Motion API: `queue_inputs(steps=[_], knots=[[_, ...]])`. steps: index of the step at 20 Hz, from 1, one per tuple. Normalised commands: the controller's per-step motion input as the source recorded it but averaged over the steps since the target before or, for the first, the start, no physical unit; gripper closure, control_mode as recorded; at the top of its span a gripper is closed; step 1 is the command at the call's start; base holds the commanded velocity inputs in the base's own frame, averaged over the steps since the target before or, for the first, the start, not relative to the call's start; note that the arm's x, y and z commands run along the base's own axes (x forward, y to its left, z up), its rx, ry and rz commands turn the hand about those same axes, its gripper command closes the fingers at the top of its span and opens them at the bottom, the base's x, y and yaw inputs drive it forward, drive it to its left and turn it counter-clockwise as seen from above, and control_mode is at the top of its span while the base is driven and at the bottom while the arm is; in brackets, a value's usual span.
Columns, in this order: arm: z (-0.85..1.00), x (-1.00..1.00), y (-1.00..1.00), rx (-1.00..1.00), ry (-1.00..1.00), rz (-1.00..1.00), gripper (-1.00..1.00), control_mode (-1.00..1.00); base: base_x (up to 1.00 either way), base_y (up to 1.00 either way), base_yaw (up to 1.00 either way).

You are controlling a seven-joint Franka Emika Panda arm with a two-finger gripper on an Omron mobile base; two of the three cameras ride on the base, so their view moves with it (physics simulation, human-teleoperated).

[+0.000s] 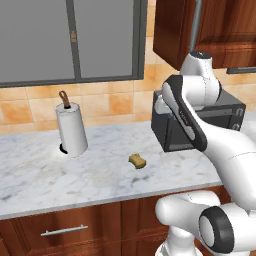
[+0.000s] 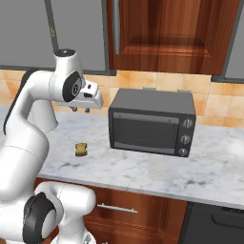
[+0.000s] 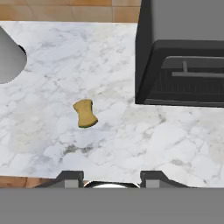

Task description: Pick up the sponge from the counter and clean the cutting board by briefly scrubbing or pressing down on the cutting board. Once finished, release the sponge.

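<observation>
The small mustard-yellow sponge [image 1: 137, 161] [image 2: 81, 149] [image 3: 85, 113] lies flat on the white marble counter [image 1: 75, 175] [image 2: 214, 167] [image 3: 153, 140], left of the microwave. My gripper [image 2: 80, 110] [image 3: 110, 177] hangs well above the counter, pointing down, over a spot a little right of the sponge and nearer the front edge. Its jaws stand wide apart with nothing between them. The cutting board is out of view.
A dark grey microwave [image 1: 225, 112] [image 2: 152, 121] [image 3: 183, 52] stands on the counter right of the sponge. A paper towel roll [image 1: 71, 130] [image 3: 8, 57] stands upright to the left. Wall cabinets [image 2: 167, 33] hang above. The counter's front edge [image 3: 26, 180] runs between my base and the spot below the gripper.
</observation>
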Motion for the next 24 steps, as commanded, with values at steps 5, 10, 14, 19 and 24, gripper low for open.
queue_inputs(steps=[5, 10, 14, 19, 24], knots=[[-0.35, 0.05, 0.35, -0.01, 0.04, 0.08, -1.0, -1.0, 0.0, 0.0, 0.0], [-0.62, 0.31, 0.62, 0.0, 0.11, 0.23, -1.0, -1.0, 0.0, 0.0, 0.0], [-0.62, 0.36, 0.2, 0.0, 0.02, 0.19, -1.0, -1.0, 0.0, 0.0, 0.0], [-0.63, 0.32, 0.13, -0.01, 0.12, 0.09, -1.0, -1.0, 0.0, 0.0, 0.0], [-0.5, 0.35, 0.13, -0.02, 0.04, 0.04, -1.0, -1.0, 0.0, 0.0, 0.0]])
